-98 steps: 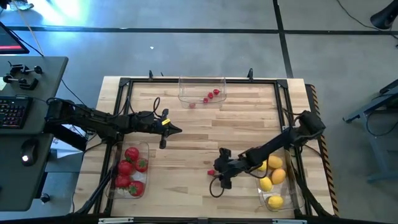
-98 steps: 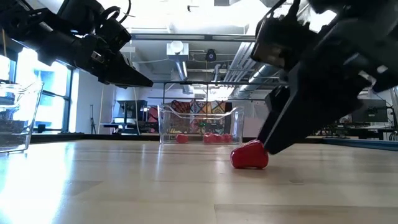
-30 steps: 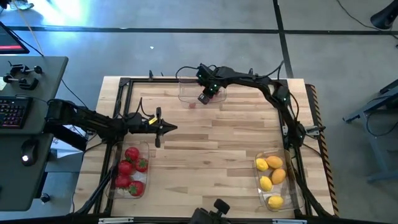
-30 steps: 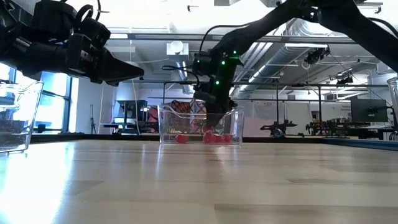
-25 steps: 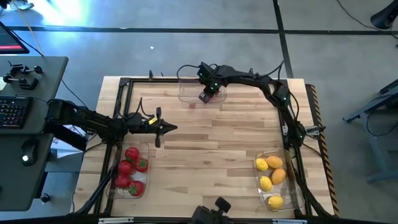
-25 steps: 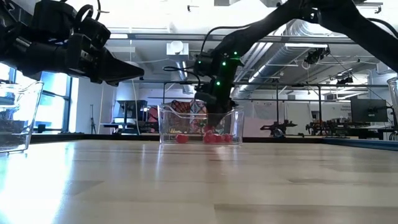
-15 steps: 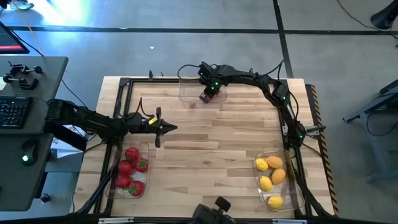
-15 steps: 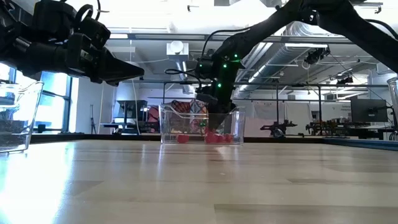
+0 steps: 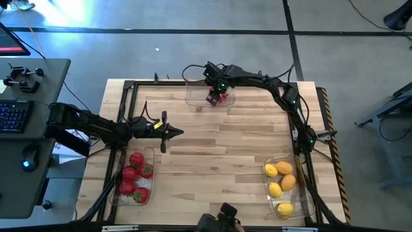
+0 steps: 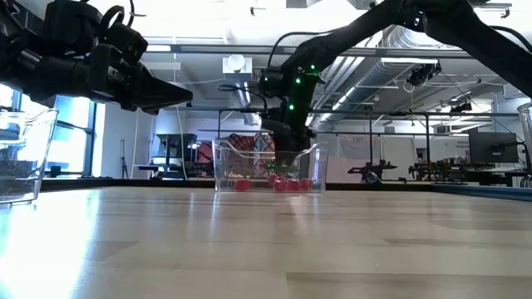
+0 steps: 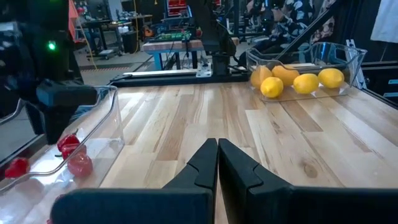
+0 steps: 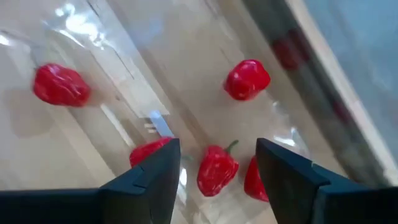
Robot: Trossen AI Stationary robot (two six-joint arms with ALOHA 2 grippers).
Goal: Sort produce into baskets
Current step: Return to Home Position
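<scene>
**Right gripper open above the bin of red peppers, left gripper closed over the worktop**

The right gripper (image 9: 214, 97) hangs over a clear bin (image 9: 190, 91) at the far edge of the worktop (image 9: 225, 148). Its two fingers are spread wide and hold nothing. Directly beneath it, small red peppers (image 12: 216, 169) lie on the bin floor, one of them showing between the spread fingers. A separate red piece (image 9: 199, 108) rests just inside the bin, near this gripper.

The left gripper (image 9: 181, 133) hovers above bare wood with its fingers (image 11: 205, 163) pressed together and empty. The tomato bin (image 9: 152, 187), filled with red fruits (image 9: 136, 159), sits close beside and below that arm. The lemon bin (image 9: 268, 201) lies well apart from both grippers, with yellow and orange lemons (image 9: 284, 169) inside.
</scene>
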